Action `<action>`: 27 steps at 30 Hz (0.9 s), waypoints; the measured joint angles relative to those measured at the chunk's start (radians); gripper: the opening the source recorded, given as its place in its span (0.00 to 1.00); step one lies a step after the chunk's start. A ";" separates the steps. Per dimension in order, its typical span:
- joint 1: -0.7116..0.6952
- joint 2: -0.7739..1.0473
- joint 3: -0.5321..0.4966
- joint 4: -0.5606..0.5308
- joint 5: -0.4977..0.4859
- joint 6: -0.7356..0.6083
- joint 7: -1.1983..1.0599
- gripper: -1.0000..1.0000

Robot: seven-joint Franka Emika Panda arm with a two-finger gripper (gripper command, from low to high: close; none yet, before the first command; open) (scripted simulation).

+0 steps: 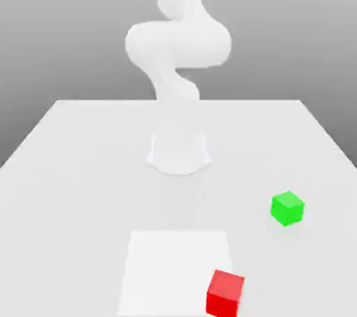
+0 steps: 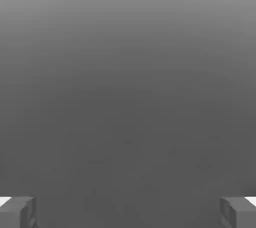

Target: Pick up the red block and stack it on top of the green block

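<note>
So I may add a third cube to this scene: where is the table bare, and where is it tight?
Bare: the whole half of the table on the exterior view's left, and the stretch between the arm's base and the green block. Tighter: the near corner on that view's right, where the red block sits below the green one, apart from it.

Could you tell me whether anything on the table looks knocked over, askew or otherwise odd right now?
Nothing stands out. The red block and the green block both sit flat on the white table, apart from each other, and the claw is open with nothing between its fingers.
</note>
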 joint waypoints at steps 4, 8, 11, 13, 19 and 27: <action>0.090 0.152 -0.065 -0.019 0.049 0.049 -0.184 0.50; 0.167 0.299 -0.117 -0.037 0.099 0.096 -0.362 0.50; 0.206 0.409 -0.136 -0.050 0.139 0.130 -0.497 0.50; 0.230 0.483 -0.146 -0.059 0.161 0.154 -0.584 0.50; 0.275 0.695 -0.143 -0.087 0.189 0.228 -0.818 0.50; 0.287 0.952 -0.133 -0.123 0.088 0.352 -1.009 0.50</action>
